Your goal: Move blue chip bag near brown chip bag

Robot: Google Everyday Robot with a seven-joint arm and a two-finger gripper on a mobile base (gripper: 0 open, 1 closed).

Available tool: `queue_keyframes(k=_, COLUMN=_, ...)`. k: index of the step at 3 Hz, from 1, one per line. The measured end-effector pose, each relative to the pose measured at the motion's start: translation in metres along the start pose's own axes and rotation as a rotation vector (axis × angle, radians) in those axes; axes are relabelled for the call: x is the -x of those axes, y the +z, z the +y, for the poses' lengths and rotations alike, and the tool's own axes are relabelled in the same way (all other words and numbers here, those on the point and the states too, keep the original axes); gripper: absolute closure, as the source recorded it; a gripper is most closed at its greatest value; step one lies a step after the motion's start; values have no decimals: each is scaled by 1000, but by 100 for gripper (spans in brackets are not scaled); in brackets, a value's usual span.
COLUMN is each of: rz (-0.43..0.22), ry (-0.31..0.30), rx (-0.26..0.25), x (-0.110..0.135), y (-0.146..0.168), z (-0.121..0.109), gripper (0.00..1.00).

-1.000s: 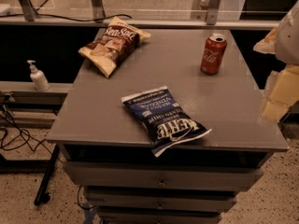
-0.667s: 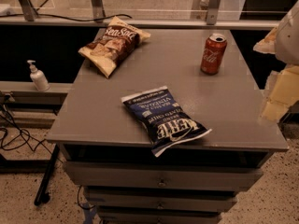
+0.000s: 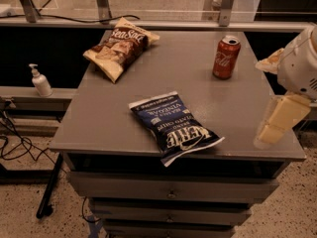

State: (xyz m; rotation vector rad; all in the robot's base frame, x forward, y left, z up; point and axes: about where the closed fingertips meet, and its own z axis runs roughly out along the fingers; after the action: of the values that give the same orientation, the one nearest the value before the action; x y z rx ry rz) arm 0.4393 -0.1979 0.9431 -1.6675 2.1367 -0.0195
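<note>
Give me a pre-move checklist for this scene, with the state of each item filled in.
1. Blue chip bag located: ok. It lies flat near the front edge of the table, with one end overhanging it.
2. Brown chip bag located: ok, at the far left corner.
3. Path between the bags: ok. There is only bare tabletop between them; the red soda can stands far right, out of the way.
4. End effector over the blue chip bag: not ok. It hangs at the table's right edge, apart from the bag.
5. Bags near each other: not ok, not yet done.
</note>
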Motion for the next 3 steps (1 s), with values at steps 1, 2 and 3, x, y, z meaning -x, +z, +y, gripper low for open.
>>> queue_keyframes(k=1, rz=-81, ry=24, rx=23, x=1, y=33, z=13, gripper=0)
queue_keyframes(k=2, rz=-157, ry=77, rx=59, x=2, y=64, z=23, gripper=0)
queue_keyframes(k=3, rz=-226, ry=123, rx=94, x=9, y=88, z=34, gripper=0)
